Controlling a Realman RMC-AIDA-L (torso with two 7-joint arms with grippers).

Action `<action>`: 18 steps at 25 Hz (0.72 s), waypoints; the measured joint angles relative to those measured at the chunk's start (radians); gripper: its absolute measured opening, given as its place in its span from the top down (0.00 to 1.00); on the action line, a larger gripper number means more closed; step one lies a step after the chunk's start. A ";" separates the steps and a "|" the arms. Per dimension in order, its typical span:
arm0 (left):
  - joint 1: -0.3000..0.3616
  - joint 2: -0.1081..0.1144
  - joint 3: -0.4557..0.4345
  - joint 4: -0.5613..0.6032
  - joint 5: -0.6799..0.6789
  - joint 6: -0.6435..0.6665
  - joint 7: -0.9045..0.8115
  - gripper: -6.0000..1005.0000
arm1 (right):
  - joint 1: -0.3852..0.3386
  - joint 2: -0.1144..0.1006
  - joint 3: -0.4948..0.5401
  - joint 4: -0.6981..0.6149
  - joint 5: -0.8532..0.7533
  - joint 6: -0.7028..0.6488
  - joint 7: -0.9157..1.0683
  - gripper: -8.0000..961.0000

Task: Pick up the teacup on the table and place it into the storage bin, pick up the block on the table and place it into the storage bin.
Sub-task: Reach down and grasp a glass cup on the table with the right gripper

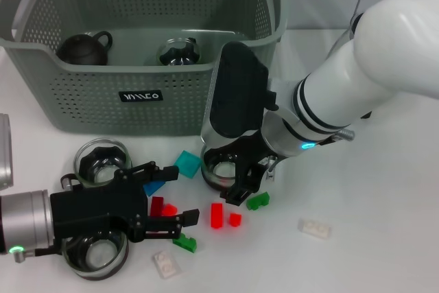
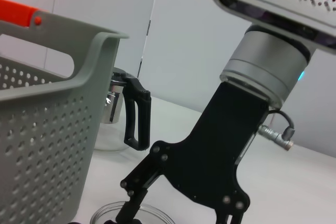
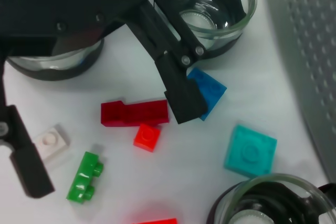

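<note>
Reaching down beside the storage bin point(image 1: 89, 101), the right gripper point(image 1: 241, 186) is straddling a glass teacup point(image 1: 218, 169) on the table, jaws apart, while the left gripper point(image 1: 168, 198) is hovering wide over scattered blocks point(image 1: 217, 215).

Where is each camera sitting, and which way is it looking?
Head view: on the robot's head, looking down at the storage bin and both arms.
Left wrist view: on the left wrist, looking sideways at the right end effector; own arm unseen.
Right wrist view: on the right wrist, looking down at the open left end effector.
Shared: head and right wrist views show the teal block.
</note>
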 joint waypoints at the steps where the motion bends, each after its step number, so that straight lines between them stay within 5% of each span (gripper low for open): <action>1: 0.000 0.000 0.000 0.000 0.000 0.000 0.001 0.12 | 0.002 0.000 -0.004 0.005 0.001 0.006 0.001 0.02; 13: 0.000 -0.002 0.002 -0.002 -0.001 0.000 0.002 0.12 | 0.029 0.003 -0.053 0.066 0.008 0.044 0.020 0.13; 18: 0.001 -0.001 0.000 -0.001 0.000 0.000 0.002 0.12 | 0.029 0.003 -0.057 0.058 0.013 0.039 0.019 0.35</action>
